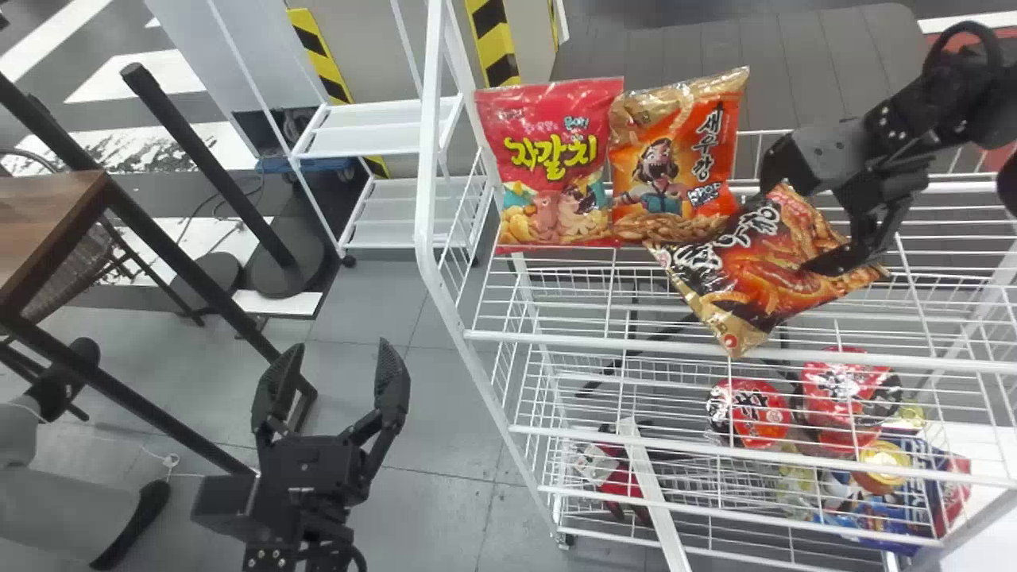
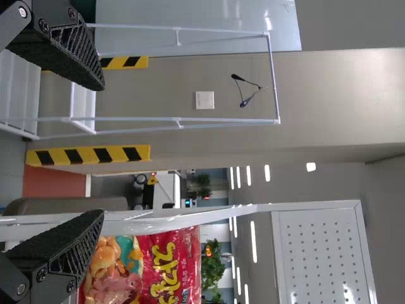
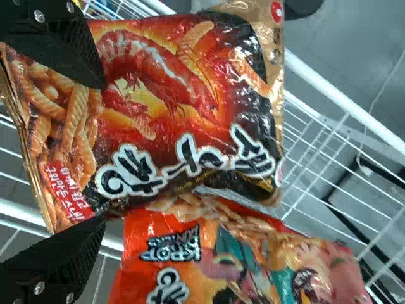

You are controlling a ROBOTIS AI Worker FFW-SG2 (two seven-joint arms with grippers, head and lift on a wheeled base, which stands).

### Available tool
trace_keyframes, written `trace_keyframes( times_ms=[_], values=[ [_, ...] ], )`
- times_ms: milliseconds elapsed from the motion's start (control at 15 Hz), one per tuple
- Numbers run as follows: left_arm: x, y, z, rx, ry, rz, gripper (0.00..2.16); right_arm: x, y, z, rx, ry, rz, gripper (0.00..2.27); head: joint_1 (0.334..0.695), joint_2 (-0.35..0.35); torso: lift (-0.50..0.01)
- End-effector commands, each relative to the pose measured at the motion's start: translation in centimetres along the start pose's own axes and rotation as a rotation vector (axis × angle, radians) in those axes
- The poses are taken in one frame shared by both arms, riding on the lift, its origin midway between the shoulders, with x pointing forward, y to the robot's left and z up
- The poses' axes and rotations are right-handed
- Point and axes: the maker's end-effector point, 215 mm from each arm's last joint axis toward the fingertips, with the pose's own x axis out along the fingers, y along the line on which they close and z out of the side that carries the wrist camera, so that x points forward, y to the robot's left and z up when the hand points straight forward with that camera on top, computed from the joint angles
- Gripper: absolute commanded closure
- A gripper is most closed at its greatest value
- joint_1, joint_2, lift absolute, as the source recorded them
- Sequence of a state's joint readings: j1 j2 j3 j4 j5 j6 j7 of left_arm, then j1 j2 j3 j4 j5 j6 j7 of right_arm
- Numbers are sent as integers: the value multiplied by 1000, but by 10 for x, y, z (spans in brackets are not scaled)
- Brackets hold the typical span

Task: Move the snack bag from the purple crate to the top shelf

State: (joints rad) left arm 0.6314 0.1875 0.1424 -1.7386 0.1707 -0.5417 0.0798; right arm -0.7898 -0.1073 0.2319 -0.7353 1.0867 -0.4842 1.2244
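Right claw (image 1: pixel 798 226): spread, over the top shelf of the rack, fingers against or just over the front of the snack bag, can't tell which. Left claw (image 1: pixel 342 357): also spread, nothing between its fingers, well apart from the rack on its left side.

Largest first:

White wire rack (image 1: pixel 430 199): landmark, several tiers.
Wooden table (image 1: pixel 48 230): black frame, well left of the rack.
White shelf unit (image 1: pixel 373 131): past the rack, to its left.
Snack bag (image 1: pixel 763 266): black and orange with gold ends, on the rack's top shelf, right of the other two bags. Tilted, one gold corner at the rack's front rail. Overlaps the orange bag.
Red bag (image 1: pixel 548 159): upright, left end of the rack's top shelf.
Orange bag (image 1: pixel 675 159): upright on the rack's top shelf, between red bag and snack bag, side edge meeting the red one.
Two red-lidded cups (image 1: pixel 749 413): lower in the rack, side by side, below the snack bag.
Small yellow-topped cup (image 1: pixel 883 462): lower in the rack, near the red-lidded pair.
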Motion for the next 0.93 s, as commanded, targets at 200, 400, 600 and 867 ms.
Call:
trace_keyframes(
  times_ms=[200, 400, 600, 867],
  values=[
    [1, 0, 1, -1, -5, 0, 130, 5, 13, -12, -1, 42, 50, 80, 695, 273, 3],
    [1, -1, 0, -2, -3, -2, 130, 8, 16, -14, 0, 49, 61, 144, 695, 265, 3],
    [1, -1, -1, -3, -2, -1, 130, 9, 16, -12, -2, 46, 63, 394, 695, 263, 3],
    [1, -1, -1, -3, -2, -1, 130, 9, 17, -12, 2, 40, 65, 805, 695, 265, 3]
  ],
)
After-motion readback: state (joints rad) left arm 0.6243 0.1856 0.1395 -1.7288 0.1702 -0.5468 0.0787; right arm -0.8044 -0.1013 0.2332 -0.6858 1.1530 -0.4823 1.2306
